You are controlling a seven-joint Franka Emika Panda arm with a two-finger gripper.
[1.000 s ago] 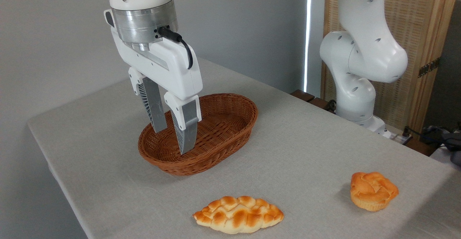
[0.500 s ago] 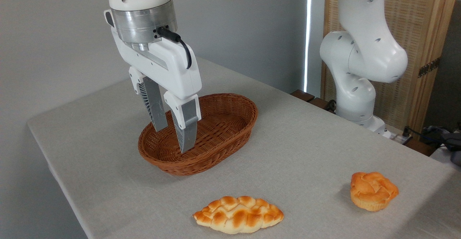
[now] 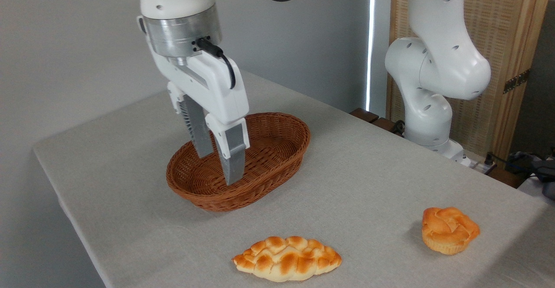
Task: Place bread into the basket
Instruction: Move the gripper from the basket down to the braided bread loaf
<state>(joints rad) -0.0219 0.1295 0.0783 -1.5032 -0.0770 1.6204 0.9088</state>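
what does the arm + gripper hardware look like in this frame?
White glossy arm links with small dark round holes and a dark grey joint band at the top. Silver metal wrist ring with a black cable looping from it. White boxy gripper with two grey tapered fingers, ribbed along the side.

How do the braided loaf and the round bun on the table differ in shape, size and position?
The loaf is long, flat and pointed at both ends; the bun is round and taller, muffin-shaped. The loaf is the wider of the two. The loaf lies near the front edge, in front of the basket; the bun sits far to the right. Both have a bumpy golden-brown crust and rest on the table, outside the basket and untouched by the gripper.
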